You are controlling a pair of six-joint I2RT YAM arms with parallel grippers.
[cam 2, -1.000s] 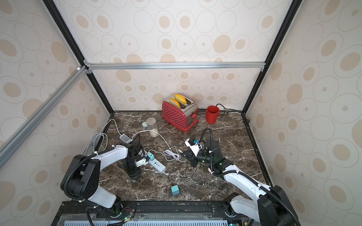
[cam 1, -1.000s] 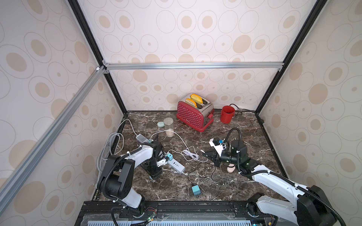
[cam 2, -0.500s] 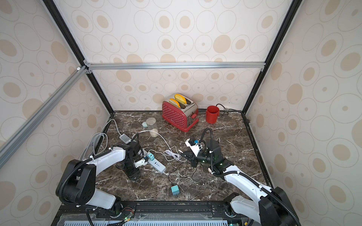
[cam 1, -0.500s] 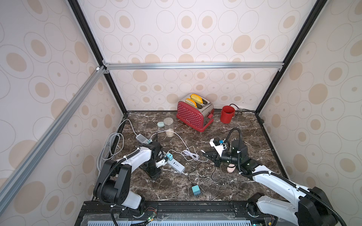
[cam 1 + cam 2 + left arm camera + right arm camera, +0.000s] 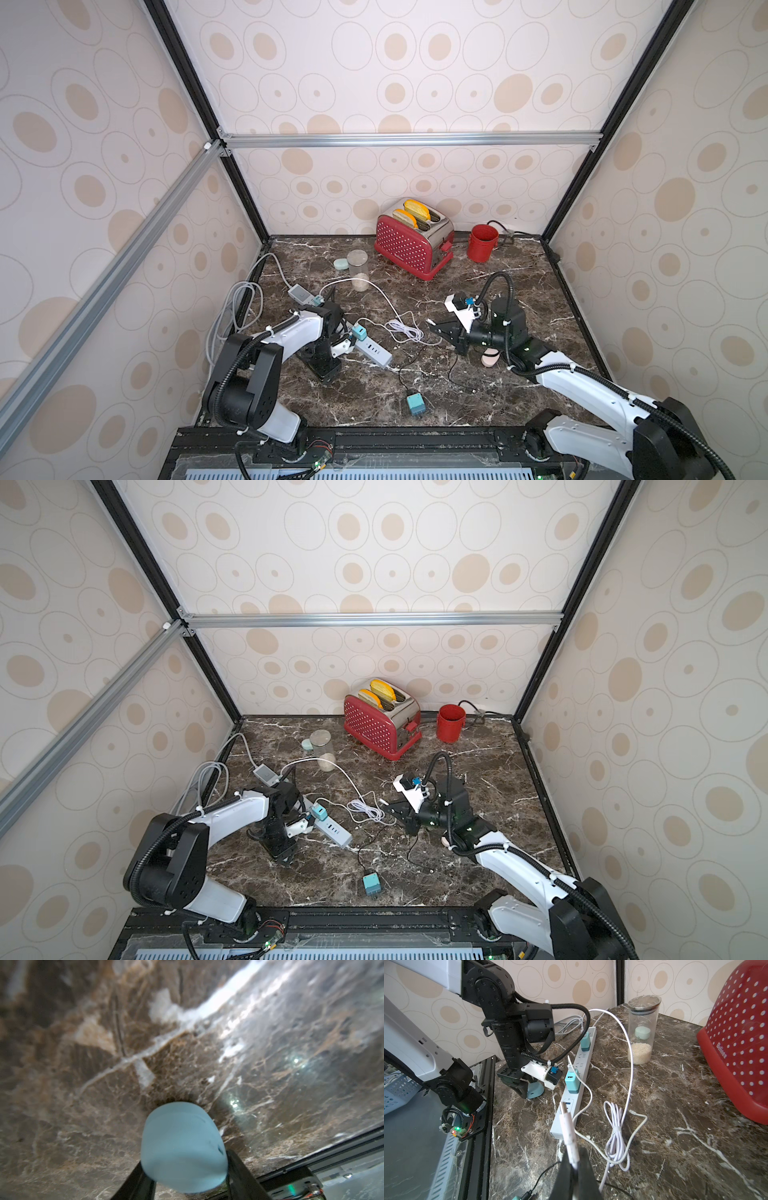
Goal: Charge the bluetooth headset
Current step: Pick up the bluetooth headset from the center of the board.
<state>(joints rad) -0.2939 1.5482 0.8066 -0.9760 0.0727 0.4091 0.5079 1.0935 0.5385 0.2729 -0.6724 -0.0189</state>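
Left end effector (image 5: 187, 1157) narrowed onto pale-blue rounded plastic headset case (image 5: 180, 1142), 8 o'clock on marble counter (image 5: 83, 1105), presumably steadying it; right end effector (image 5: 576, 1159) pinches white USB plug (image 5: 566, 1126) ready for insertion.

Legible text, one item:
- Red toaster (image 5: 737, 1043), far side of the table: white brand lettering low on its dotted side panel, reading "Belinee", though the last letters may be misread at this angle.
- Power strip (image 5: 582, 1059), left of centre: small printed marks by the sockets, too small to read.
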